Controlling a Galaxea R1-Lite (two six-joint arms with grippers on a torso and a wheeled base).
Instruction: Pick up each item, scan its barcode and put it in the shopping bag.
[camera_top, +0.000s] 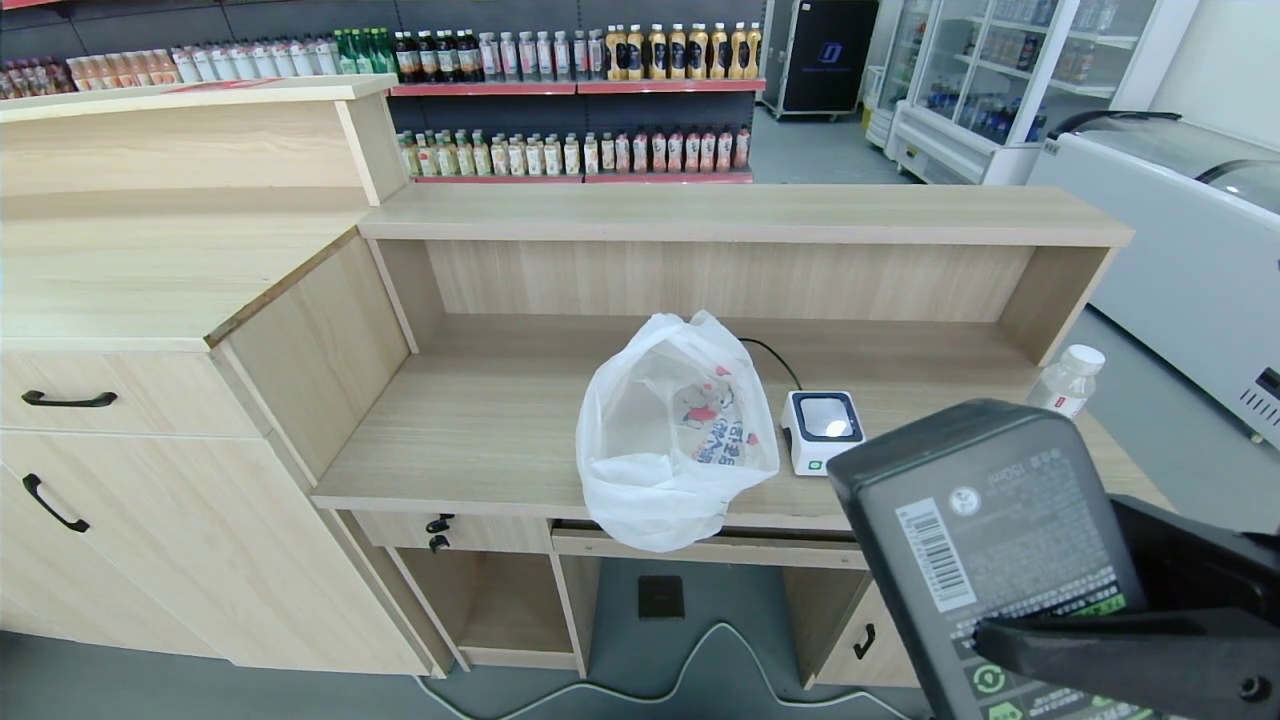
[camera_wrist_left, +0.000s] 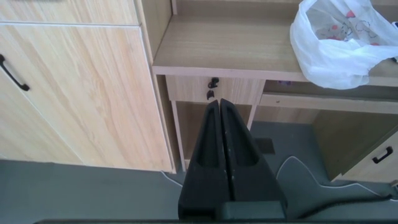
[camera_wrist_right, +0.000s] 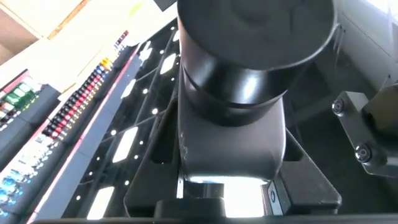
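Note:
A dark grey container (camera_top: 1000, 540) with a white barcode label (camera_top: 935, 555) is held up close to the head camera at the lower right, label side facing it. My right gripper (camera_top: 1100, 625) is shut on it. The right wrist view shows the same container (camera_wrist_right: 249, 68), round-capped, clamped between the right gripper (camera_wrist_right: 230, 180) fingers. On the wooden counter (camera_top: 480, 420) stands the white shopping bag (camera_top: 672, 430), mouth open, with the small white scanner (camera_top: 822, 428) just right of it. My left gripper (camera_wrist_left: 219, 106) hangs shut and empty below the counter's front edge, left of the bag (camera_wrist_left: 342, 43).
A clear plastic bottle with a white cap (camera_top: 1068, 380) stands at the counter's right end. A raised shelf (camera_top: 740, 212) runs behind the counter, and a taller cabinet with black handles (camera_top: 120, 400) is on the left. A cable runs back from the scanner.

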